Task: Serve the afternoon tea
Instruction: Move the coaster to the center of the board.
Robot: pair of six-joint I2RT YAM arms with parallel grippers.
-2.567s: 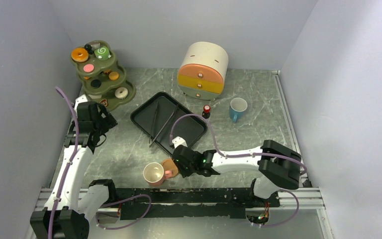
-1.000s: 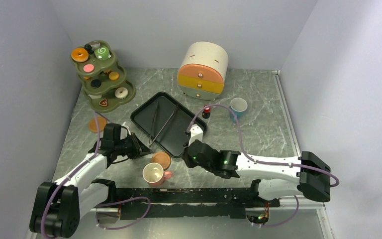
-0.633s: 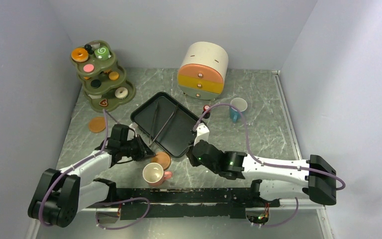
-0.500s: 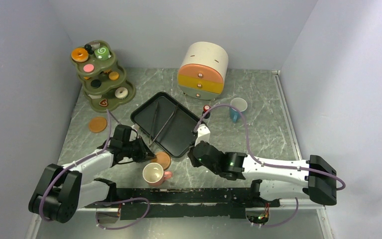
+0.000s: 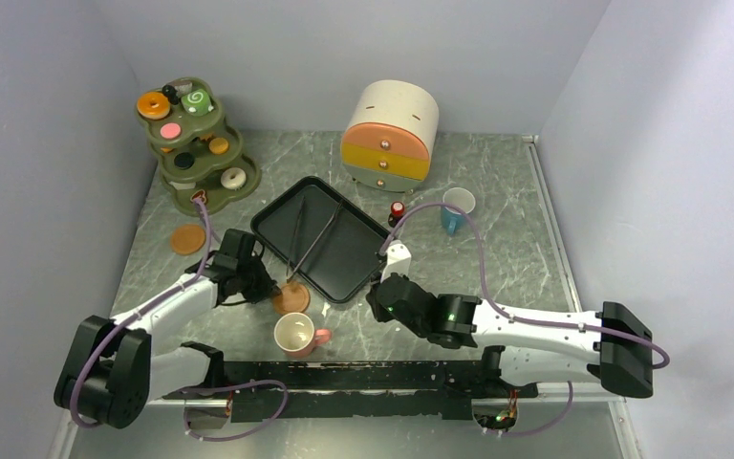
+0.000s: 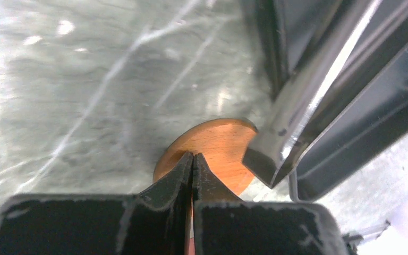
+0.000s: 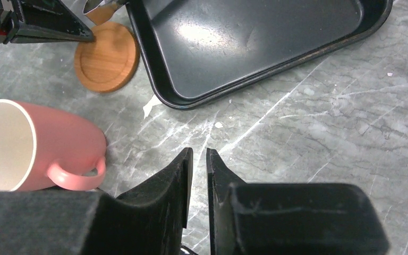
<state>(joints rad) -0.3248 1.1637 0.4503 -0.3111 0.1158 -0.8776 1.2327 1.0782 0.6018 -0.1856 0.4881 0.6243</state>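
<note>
Left gripper [image 6: 192, 162], pressing on the saucer [image 6: 212, 154] beside the tray [image 5: 330, 244], next needs the cup [image 5: 296, 335] underneath.

Grey marble table [image 5: 497, 206], black tray [image 5: 344, 251], pink cup [image 5: 296, 335], saucers [image 5: 188, 238]

Grey marble tabletop [image 5: 497, 206], plain lilac walls [image 5: 48, 115] on 3 sides.
</note>
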